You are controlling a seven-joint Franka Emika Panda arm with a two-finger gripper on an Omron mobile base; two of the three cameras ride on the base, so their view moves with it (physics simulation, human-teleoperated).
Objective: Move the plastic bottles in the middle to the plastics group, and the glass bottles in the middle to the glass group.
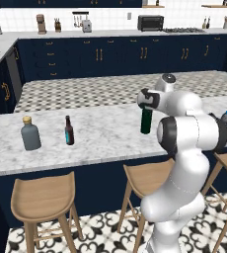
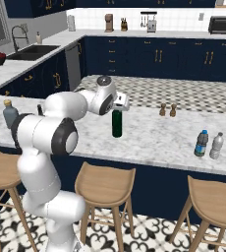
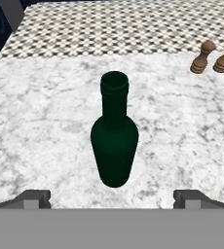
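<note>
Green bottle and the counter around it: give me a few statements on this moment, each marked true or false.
1. The green bottle stands upright on the marble counter. True.
2. The gripper is shut on the bottle's neck. False: its jaws are open and the bottle stands free between and beyond the tips.
3. The two water bottles stand side by side near the counter's right end. True.
4. The grey flask lies on its side. False: it stands upright beside the brown bottle.
5. Two wooden shakers stand on the counter beyond the green bottle. True.
</note>
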